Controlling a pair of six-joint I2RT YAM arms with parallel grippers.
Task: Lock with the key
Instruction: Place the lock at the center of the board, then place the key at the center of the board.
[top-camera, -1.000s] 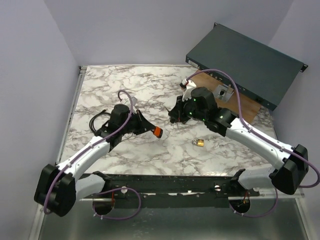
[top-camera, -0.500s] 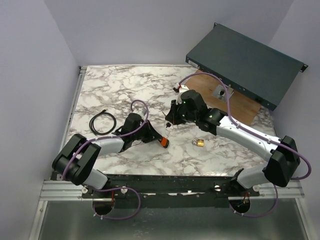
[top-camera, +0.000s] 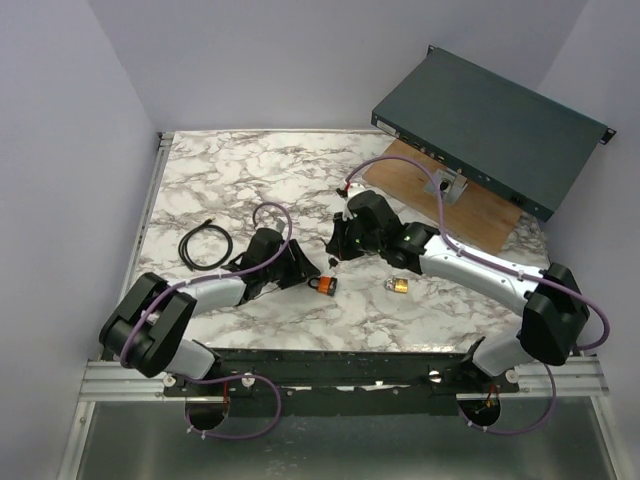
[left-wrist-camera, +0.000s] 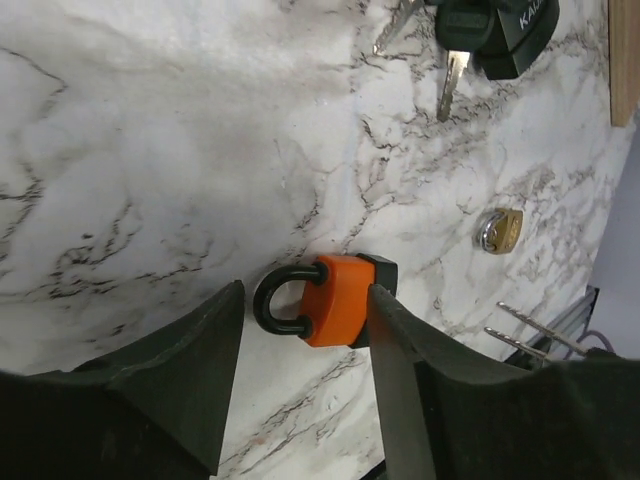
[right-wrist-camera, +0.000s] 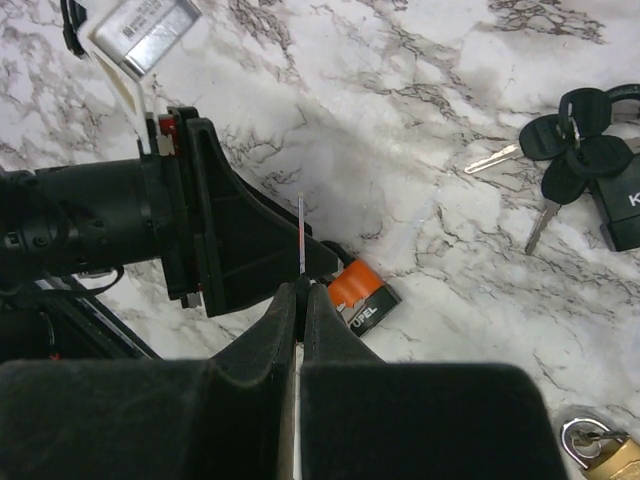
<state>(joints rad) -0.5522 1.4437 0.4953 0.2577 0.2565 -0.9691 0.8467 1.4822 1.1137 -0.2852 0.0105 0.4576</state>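
Left wrist view puts the orange padlock (left-wrist-camera: 335, 300) before us. It lies flat on the marble table (left-wrist-camera: 150, 150) between the spread fingers (left-wrist-camera: 190, 380) of the left gripper (left-wrist-camera: 305, 290). Its orange body touches 1 finger, while its black shackle sits just clear of the other.

From the top external view we see the padlock near the table's front edge, roughly midway between the 2 arms. The right gripper (right-wrist-camera: 298, 292) hovers close beside it. Its fingers (right-wrist-camera: 260, 350) are pressed together on a thin strip (right-wrist-camera: 300, 235) that sticks out from the seam, and we cannot tell what that strip is.

A bunch of keys (right-wrist-camera: 572, 148) with a black padlock (right-wrist-camera: 622, 205) lies on the marble near the right gripper, apart from the orange padlock. A small brass padlock (top-camera: 398, 286) rests farther toward the right arm's side, also near the front edge and touching nothing.

Well away on the left side we see a coiled black cable (top-camera: 205, 245). At the far right corner a wooden board (top-camera: 480, 210) lies on the table, and a dark metal case (top-camera: 490, 125) sits across its far edge.
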